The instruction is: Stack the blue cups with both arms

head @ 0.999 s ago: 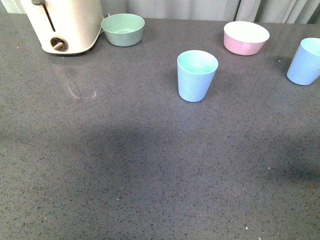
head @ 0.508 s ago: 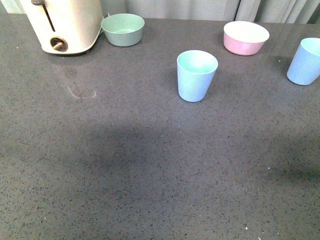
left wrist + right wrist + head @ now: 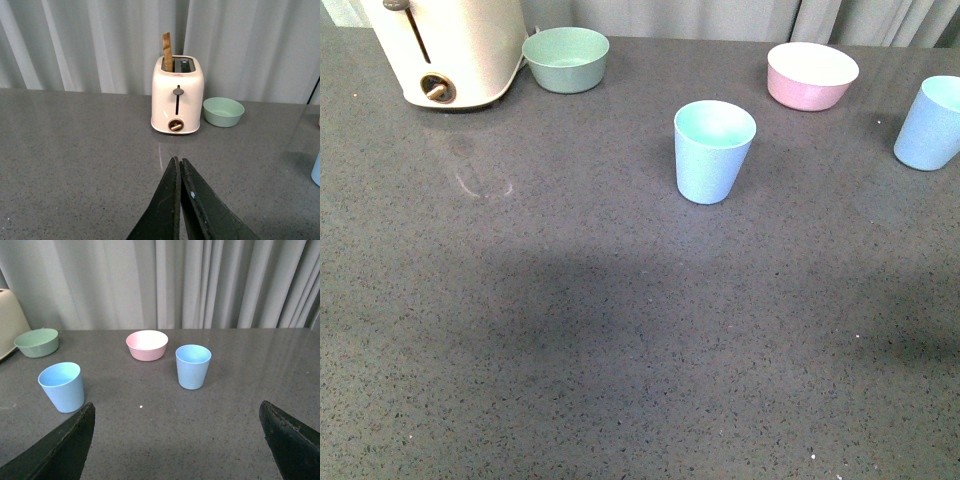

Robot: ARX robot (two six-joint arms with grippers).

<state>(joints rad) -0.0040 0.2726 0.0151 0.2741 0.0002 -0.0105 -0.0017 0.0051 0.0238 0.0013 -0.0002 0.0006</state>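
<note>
1. Two cups upright and mouth-up on the bench (image 3: pixel 570 330), well apart: centre cup (image 3: pixel 714 152) mid-bench, right cup (image 3: pixel 930 124) at the far right edge of the front view, pink bowl (image 3: pixel 812 75) behind and between them.
2. No arm anywhere in the front view, so all grip states are read from the wrist views.
3. On the right end effector (image 3: pixel 176 407): fingers spread wide, nothing held. Straight ahead of it, almost centred on the gap but well short of being inside it, the right cup (image 3: pixel 193 366). Off that line, ahead of one finger, the centre cup (image 3: pixel 62 386).
4. On the left end effector (image 3: pixel 178 165): fingers pressed together, nothing held. Aimed at the toaster (image 3: pixel 177 95), green bowl (image 3: pixel 223 111) just beside it. Only a pale blue sliver at the frame edge, probably the centre cup, well off its line.
5. Long axis of both cups vertical, walls tapering downward; likely a sideways grip across the wall.
6. Judged nearer and better lined up: right arm for the right cup, needing little more than a straight reach.
7. Judged worse placed: left arm, needing to open and swing toward the robot's right to face the centre cup.
</note>
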